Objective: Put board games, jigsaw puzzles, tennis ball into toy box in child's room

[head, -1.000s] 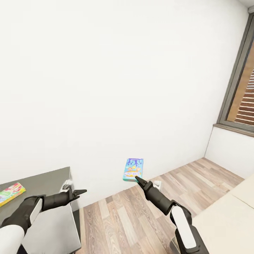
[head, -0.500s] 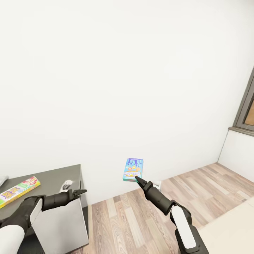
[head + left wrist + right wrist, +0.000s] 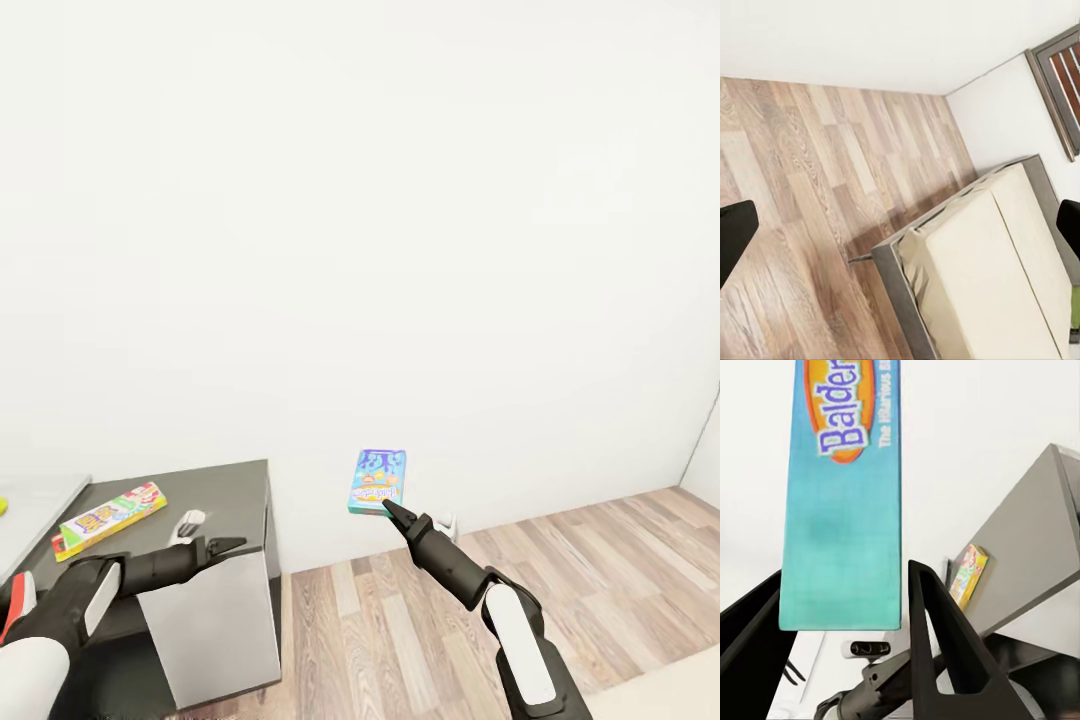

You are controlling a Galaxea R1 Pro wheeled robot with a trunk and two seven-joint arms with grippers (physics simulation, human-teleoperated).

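I have the blue-purple board game (image 3: 377,481) pinched at its lower edge in my right gripper (image 3: 386,506), standing upright in the air in front of the white wall (image 3: 360,220), above the wood floor (image 3: 400,630). From the right wrist camera the teal cover (image 3: 844,502) sits between the two dark fingers (image 3: 941,637), which are closed against it. A second board game (image 3: 108,520), yellow-edged with a green, white and red cover, lies flat on the dark grey top of the low cabinet (image 3: 230,490) to my left, near its back edge. My left gripper (image 3: 222,547) hangs in front of that cabinet, level with its top edge and apart from the box; its fingers are wide open, with nothing between them. The left wrist camera looks down on the floor and the corner of the bed (image 3: 982,262), beige mattress in a dark grey frame, with a window (image 3: 1061,82) in the wall beyond.
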